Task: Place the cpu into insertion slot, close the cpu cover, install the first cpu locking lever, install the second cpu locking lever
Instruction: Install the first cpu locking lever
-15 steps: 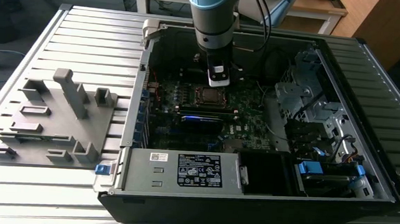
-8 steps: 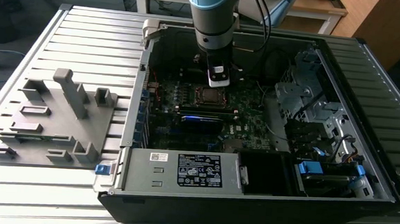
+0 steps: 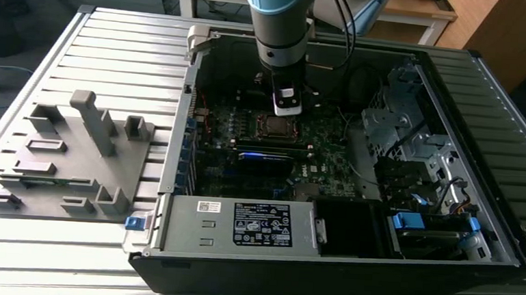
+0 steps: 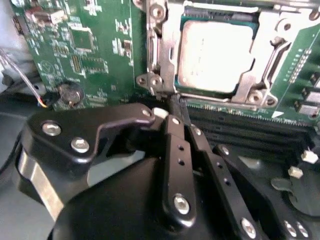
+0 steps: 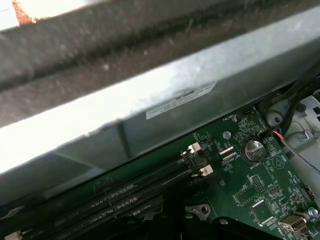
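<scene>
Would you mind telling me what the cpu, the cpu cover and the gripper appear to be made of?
The cpu has what looks like dull, brushed silver-grey metal on top, showing a soft matte sheen. The cpu cover framing it seems to be thin, bright stamped sheet metal, glinting at its edges. The gripper looks like black anodised metal or hard plastic, satin-finished with silver screw heads; which one is unclear.

The arm (image 3: 280, 18) reaches down at a slant, wrist tilted; in the second wrist view the gripper (image 4: 176, 102) has its black fingers (image 4: 175, 135) pressed together.
</scene>
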Tool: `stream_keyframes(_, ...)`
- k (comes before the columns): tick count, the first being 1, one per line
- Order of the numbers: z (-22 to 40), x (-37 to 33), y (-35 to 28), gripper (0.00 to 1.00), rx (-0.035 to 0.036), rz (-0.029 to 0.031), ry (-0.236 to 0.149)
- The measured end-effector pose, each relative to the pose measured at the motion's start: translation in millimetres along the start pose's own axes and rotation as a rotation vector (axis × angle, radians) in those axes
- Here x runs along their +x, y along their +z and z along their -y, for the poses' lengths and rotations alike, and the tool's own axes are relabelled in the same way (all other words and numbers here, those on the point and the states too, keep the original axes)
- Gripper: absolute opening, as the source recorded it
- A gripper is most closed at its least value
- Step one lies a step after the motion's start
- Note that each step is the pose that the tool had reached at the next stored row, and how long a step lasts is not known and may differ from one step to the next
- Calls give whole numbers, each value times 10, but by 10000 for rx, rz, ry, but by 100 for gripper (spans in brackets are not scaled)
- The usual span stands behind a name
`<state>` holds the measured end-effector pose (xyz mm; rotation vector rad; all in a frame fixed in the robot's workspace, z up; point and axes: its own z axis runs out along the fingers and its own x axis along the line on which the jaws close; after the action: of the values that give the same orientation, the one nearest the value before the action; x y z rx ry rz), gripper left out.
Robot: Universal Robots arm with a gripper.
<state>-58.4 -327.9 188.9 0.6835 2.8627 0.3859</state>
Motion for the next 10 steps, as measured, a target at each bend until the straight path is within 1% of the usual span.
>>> stream_keyframes(2,-1,0,-2,11,4,-16,5)
stream_keyframes(4,-4,-1,-14,11,7,-20,11)
stream_keyframes(10,-26,-10,-86,11,10,-24,13)
